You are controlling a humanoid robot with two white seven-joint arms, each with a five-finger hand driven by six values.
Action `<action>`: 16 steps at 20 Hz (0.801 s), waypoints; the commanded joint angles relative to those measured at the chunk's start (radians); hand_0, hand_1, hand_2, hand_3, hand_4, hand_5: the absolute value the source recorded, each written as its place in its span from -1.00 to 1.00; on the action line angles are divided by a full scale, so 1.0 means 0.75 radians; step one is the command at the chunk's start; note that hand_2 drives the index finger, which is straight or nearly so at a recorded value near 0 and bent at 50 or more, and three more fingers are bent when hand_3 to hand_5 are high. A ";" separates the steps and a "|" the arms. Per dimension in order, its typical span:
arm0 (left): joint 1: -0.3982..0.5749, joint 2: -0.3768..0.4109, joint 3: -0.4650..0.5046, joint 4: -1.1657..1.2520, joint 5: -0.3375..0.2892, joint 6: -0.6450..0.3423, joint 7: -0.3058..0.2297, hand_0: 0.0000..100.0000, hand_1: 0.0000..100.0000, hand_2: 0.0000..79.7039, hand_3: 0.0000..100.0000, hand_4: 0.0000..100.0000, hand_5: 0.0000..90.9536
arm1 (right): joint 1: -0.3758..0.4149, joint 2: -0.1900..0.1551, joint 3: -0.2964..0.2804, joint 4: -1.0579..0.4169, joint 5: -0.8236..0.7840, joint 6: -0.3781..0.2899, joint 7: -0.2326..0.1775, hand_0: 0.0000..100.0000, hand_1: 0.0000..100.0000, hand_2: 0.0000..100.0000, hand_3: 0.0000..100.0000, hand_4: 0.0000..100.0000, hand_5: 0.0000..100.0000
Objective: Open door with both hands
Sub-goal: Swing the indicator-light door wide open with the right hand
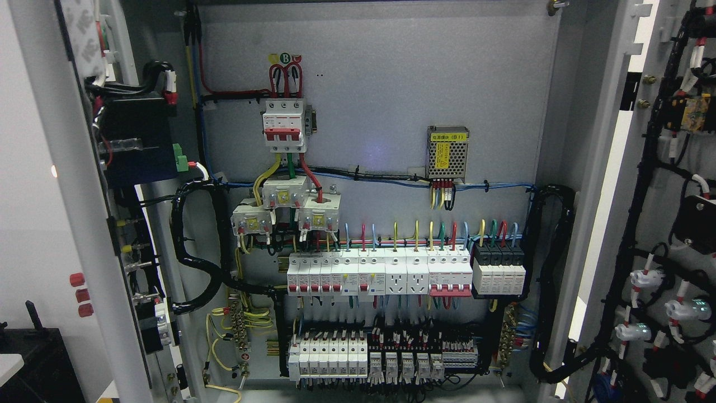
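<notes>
An electrical cabinet fills the head view with both doors swung wide. The left door [67,184] stands edge-on at the left, its inner side carrying black modules and wires. The right door [665,224] hangs at the right, its inside covered with black cable looms and white connectors. Between them the grey back panel [380,101] shows a red-and-white main breaker [285,126], a row of white breakers [380,271] and lower terminal blocks [363,358]. Neither of my hands nor any arm appears in the picture.
A small mesh power supply [447,152] with a yellow label sits on the panel's right. Thick black cable bundles [193,252] loop at both cabinet sides. Dark equipment [33,358] stands at the lower left outside the cabinet.
</notes>
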 commanded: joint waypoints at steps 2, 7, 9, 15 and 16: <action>0.000 0.000 0.000 0.000 0.000 0.000 0.000 -1.00 -1.00 -1.00 -1.00 -0.94 -1.00 | -0.001 -0.009 0.085 0.002 0.054 0.001 0.001 -1.00 -1.00 -1.00 -1.00 -1.00 -1.00; 0.000 0.000 0.000 0.000 0.000 0.000 0.000 -1.00 -1.00 -1.00 -1.00 -0.94 -1.00 | -0.001 -0.009 0.118 0.008 0.089 0.003 -0.003 -1.00 -1.00 -1.00 -1.00 -1.00 -1.00; 0.000 0.000 0.000 0.000 0.000 0.000 0.000 -1.00 -1.00 -1.00 -1.00 -0.94 -1.00 | -0.003 -0.007 0.124 0.008 0.108 0.003 -0.005 -1.00 -1.00 -1.00 -1.00 -1.00 -1.00; 0.000 0.000 0.000 0.000 0.000 0.000 0.000 -1.00 -1.00 -1.00 -1.00 -0.94 -1.00 | -0.005 0.003 0.149 0.018 0.155 0.005 -0.005 -1.00 -1.00 -1.00 -1.00 -1.00 -1.00; 0.000 0.000 0.000 0.000 0.000 0.000 0.000 -1.00 -1.00 -1.00 -1.00 -0.94 -1.00 | -0.007 0.003 0.151 0.020 0.163 0.005 -0.005 -1.00 -1.00 -1.00 -1.00 -1.00 -1.00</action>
